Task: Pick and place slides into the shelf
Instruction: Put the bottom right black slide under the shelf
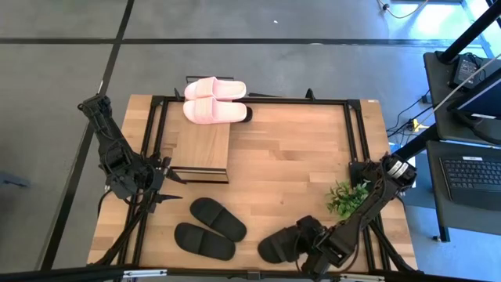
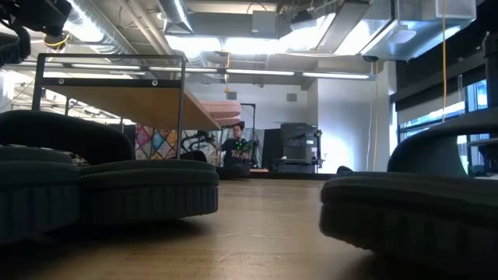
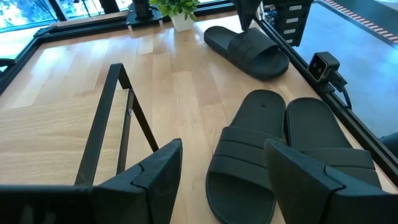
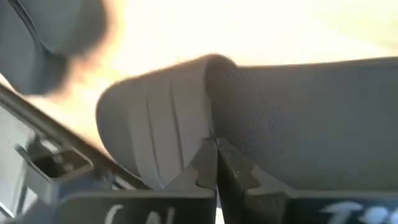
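Note:
A light pink pair of slides [image 1: 214, 100] lies on the far end of the shelf's top board [image 1: 202, 149]. One black pair [image 1: 207, 229] lies soles down on the table near the front edge. It also shows past my left gripper's open fingers [image 3: 221, 149]. That gripper [image 1: 168, 188] hangs by the shelf's near end and touches nothing. Another black slide [image 1: 278, 244] lies at the front right, and my right gripper [image 1: 304, 237] is shut above its strap. My right gripper has its two fingers [image 4: 231, 171] closed on each other above the black slide's strap, at the strap's edge [image 4: 209, 124]. The fingertips are pressed together, with no strap between them. They slant down toward it. The slide's sole rests on the table [image 3: 249, 53].
A small green plant [image 1: 342, 197] stands on the table just beyond my right arm. A black metal frame [image 1: 352, 133] runs around the tabletop. A bare stretch of wood lies between the shelf and the plant. A person sits far back in the room [image 2: 233, 148].

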### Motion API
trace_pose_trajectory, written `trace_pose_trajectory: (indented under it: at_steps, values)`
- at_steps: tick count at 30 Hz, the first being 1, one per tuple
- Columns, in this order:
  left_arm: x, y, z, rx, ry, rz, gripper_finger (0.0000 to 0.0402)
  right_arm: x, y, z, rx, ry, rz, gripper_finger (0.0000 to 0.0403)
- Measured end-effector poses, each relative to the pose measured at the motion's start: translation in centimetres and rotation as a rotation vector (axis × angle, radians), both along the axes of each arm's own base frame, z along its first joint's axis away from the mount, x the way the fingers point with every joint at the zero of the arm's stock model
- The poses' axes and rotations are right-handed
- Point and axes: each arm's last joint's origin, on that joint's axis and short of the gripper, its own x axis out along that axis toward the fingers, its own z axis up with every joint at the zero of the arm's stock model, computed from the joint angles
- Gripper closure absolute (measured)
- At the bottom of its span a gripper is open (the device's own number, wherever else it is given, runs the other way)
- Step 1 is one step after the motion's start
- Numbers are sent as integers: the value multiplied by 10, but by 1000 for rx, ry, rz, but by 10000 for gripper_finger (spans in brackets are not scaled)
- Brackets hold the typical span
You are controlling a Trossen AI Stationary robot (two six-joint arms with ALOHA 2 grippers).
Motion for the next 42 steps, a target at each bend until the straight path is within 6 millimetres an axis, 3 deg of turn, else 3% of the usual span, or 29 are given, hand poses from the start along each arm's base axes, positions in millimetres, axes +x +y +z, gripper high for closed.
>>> trace_pose_trajectory:
  at_steps: [10,20,24,34,42]
  values:
    - [0,0,0,0,0,0,185,15,-20,0,-64,-14,-65,399]
    - [0,0,0,0,0,1,185,17,-20,2,-42,28,-16,358]
    - [0,0,0,0,0,0,185,19,-17,9,-20,41,11,319]
    - [0,0,0,0,0,1,185,21,-15,22,-70,54,118,166]
    - [0,0,0,0,0,0,185,16,-18,9,-60,114,111,143]
